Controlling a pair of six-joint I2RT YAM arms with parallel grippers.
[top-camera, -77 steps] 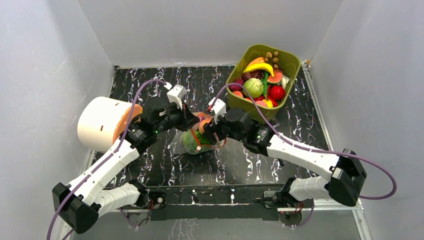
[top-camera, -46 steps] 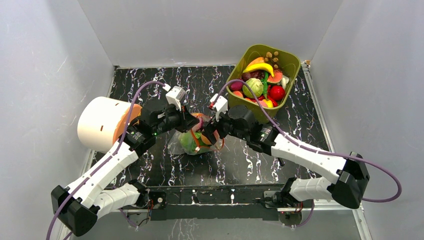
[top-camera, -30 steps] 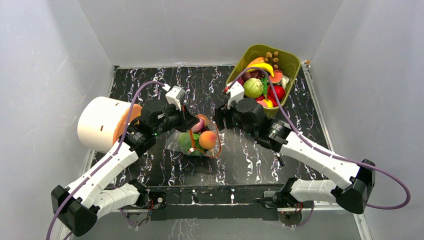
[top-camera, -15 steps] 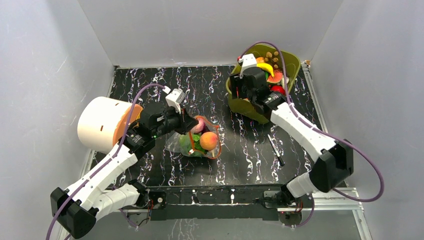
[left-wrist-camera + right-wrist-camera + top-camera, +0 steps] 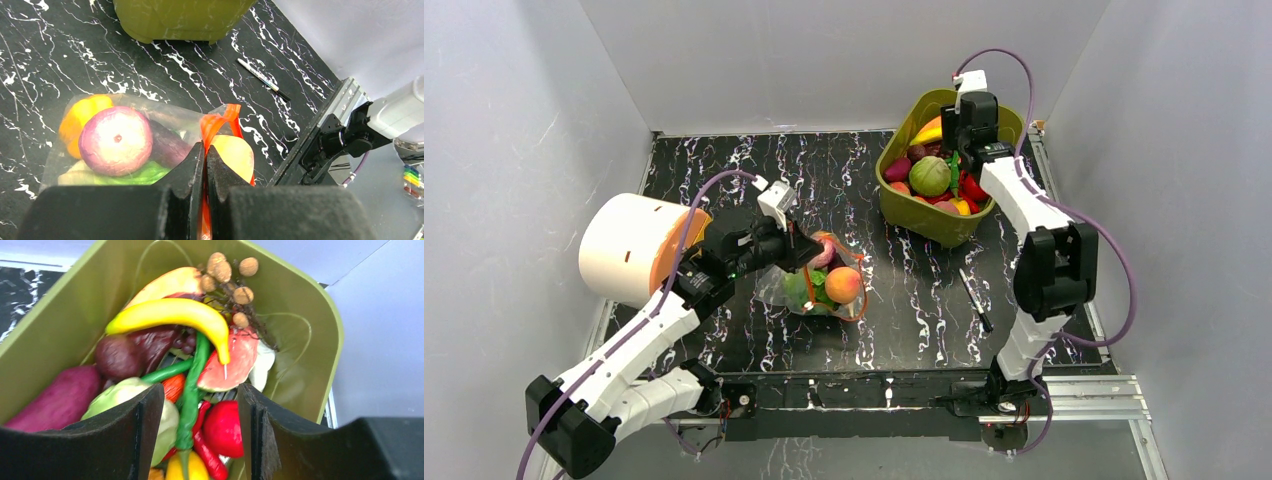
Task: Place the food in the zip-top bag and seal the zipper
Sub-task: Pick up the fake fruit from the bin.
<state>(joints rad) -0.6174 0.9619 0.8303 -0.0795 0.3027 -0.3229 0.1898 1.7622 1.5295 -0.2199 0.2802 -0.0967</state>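
Top external view: bag [image 5: 774, 288] lies on the surface [image 5: 904, 320], part-filled with food [image 5: 843, 285], mouth unsealed. Left pincer [image 5: 205, 147] is clamped on the zipper [image 5: 218, 121]. Right pincer [image 5: 200, 415], jaws apart and empty, hangs over the tub [image 5: 921, 222]. Remaining: loading, sealing.

**Surface and material reference**

- Worktop [image 5: 724, 170]: black stone-look surface with white veining, smooth, low sheen.
- Zip-top bag [image 5: 170, 112]: thin clear plastic film, crinkled and glossy, with bright reflections.
- Zipper [image 5: 220, 120]: orange-red plastic strip, smooth, slightly translucent.
- Food [image 5: 116, 140]: moulded plastic with a satin to glossy skin. The banana [image 5: 175, 315] is smooth, glossy yellow.
- Tub [image 5: 300, 355]: olive-green plastic with smooth, semi-gloss walls.
- Left hand [image 5: 205, 150] and right hand [image 5: 197, 392]: black plastic, matt, faintly grained.
- Arm shells [image 5: 639, 335]: white plastic, smooth, satin.
- Rail [image 5: 1104, 384]: bare grey metal.
- Walls [image 5: 844, 60]: matt pale grey, finely scuffed.
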